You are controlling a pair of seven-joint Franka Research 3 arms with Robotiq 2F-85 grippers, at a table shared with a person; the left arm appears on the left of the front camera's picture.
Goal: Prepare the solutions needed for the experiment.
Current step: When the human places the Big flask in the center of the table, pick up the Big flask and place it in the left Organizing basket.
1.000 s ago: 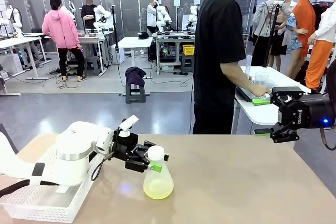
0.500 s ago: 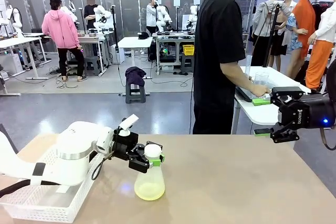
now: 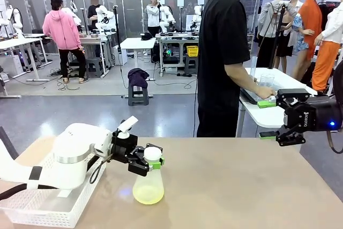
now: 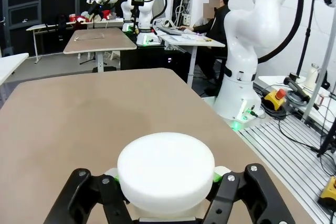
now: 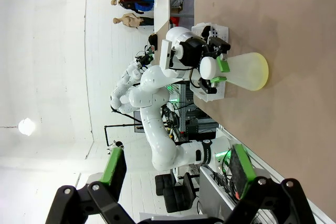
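Observation:
A frosted conical flask (image 3: 148, 186) with a white cap (image 3: 152, 154) stands at the table's front left. The pale yellow-green solution (image 3: 147, 193) tints its wide base. My left gripper (image 3: 151, 162) is shut on the flask's neck just under the cap. In the left wrist view the cap (image 4: 166, 171) sits between the green pads (image 4: 220, 172) of the left gripper (image 4: 166, 184). My right gripper (image 3: 270, 135) hangs open over the table's far right edge. The right wrist view shows the flask (image 5: 247, 71) far beyond the open right gripper (image 5: 177, 167).
A white plastic basket (image 3: 48, 207) sits at the front left under my left arm. A person in black (image 3: 225, 52) stands at the far side, hands on another table (image 3: 273, 113). The brown tabletop (image 3: 236, 186) stretches between the flask and the right gripper.
My left gripper has closed tighter on the flask's neck and moved the flask leftward, toward the basket. The right arm has not moved.

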